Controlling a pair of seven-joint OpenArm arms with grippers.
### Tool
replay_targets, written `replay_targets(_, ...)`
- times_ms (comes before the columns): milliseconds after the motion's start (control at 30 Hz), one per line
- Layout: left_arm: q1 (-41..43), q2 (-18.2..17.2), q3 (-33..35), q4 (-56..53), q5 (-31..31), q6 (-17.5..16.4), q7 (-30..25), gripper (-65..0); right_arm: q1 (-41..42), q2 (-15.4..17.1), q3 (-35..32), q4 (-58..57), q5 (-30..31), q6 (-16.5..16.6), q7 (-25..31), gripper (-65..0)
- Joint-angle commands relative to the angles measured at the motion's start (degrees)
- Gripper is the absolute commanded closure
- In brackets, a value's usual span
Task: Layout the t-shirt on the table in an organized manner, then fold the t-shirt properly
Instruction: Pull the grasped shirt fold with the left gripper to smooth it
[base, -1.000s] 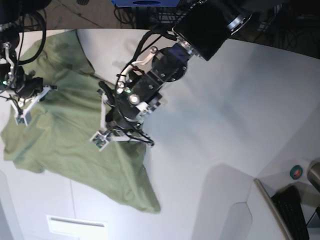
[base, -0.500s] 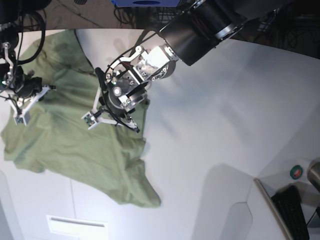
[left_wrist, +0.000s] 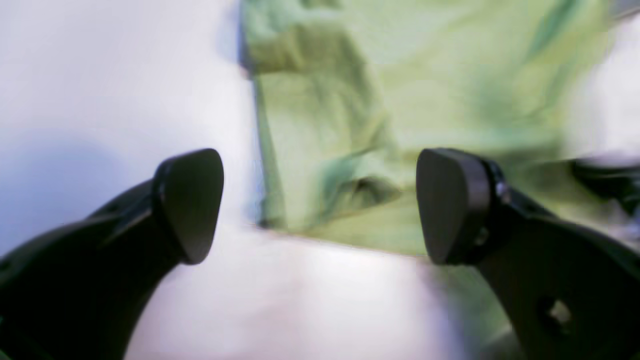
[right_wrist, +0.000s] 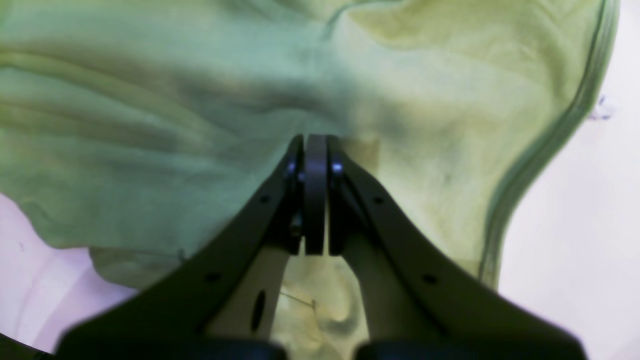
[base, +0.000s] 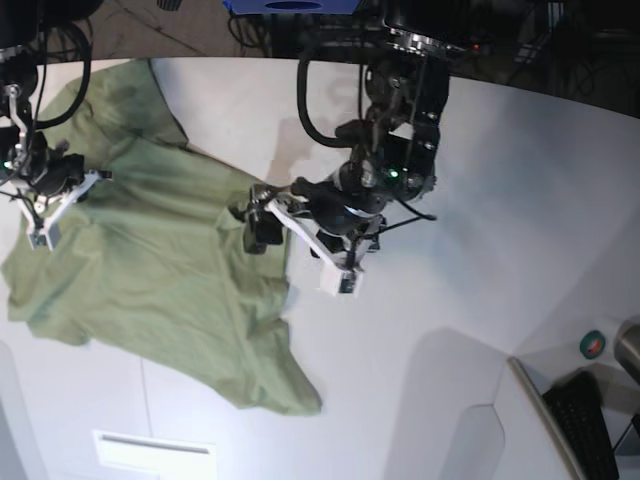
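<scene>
**On the white table: t-shirt spread at nine o'clock, one gripper wide, one pinched**

Across the base view lies the table (base: 480, 200), a broad white surface with a curved far edge. The t-shirt (base: 150, 280) covers its nine o'clock portion: sage-green cloth, rumpled, with one lobe reaching toward eleven o'clock and a pointed corner trailing toward six o'clock. Its right border runs from near the centre down to that corner.

The left arm enters from twelve o'clock and bends down to the centre of the view. The left gripper (base: 300, 232) hangs at the shirt's right border, over the line where cloth meets bare table. In the left wrist view the left gripper (left_wrist: 320, 205) stands with its two dark pads spread wide; nothing lies between them. The folded hem of the t-shirt (left_wrist: 350, 125) fills that view from twelve to three o'clock, bare table from nine to six o'clock. The view is blurred.

The right gripper (base: 45, 195) sits at the nine o'clock edge of the base view, over the shirt's left part. In the right wrist view the right gripper (right_wrist: 315, 165) has its fingertips pressed together, the t-shirt (right_wrist: 175, 125) beneath and around them; whether cloth is pinched between them cannot be told. A stitched hem curves down the three o'clock side.

A small round green-and-red object (base: 593, 345) rests near four o'clock.
</scene>
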Motion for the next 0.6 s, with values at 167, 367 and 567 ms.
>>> replay_targets(167, -1.55, -5.94, -1.24, -7.58, -21.06, -1.82, -0.55, -57.8, 0.62, 0.93, 0.40, 0.78, 0.29, 0.10, 0.75, 0.0)
replay_targets(367, -0.06, -6.11, -0.19, -8.46, -22.37, -1.82, -0.38, -57.8, 0.62, 0.93, 0.40, 0.78, 0.29, 0.10, 0.75, 0.0)
replay_targets(567, -0.15, -5.94, 3.68, -9.78, -22.29, -1.82, -0.55, -57.8, 0.62, 0.93, 0.40, 0.78, 0.29, 0.10, 0.75, 0.0)
